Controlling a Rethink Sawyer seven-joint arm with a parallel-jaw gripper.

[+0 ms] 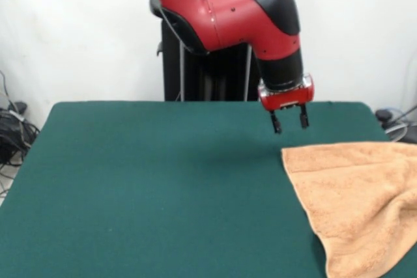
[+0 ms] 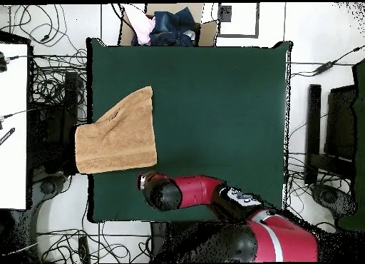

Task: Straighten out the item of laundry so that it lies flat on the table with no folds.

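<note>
The tan terry towel (image 1: 355,203) lies at the right side of the dark green table (image 1: 156,187), with a fold ridge across its right part and one edge over the table's side. In the overhead view the towel (image 2: 117,136) lies at the table's (image 2: 214,118) left edge, partly overhanging it. My gripper (image 1: 290,122) hangs in the air above the table just behind the towel's far-left corner, open and empty. In the overhead view the gripper end (image 2: 142,181) shows just below the towel's lower right corner.
A cardboard box with clothes (image 2: 167,26) stands beyond the table's far edge in the overhead view. Cables (image 2: 50,83) and equipment lie on the floor on both sides. The robot pedestal (image 1: 208,69) stands behind the table.
</note>
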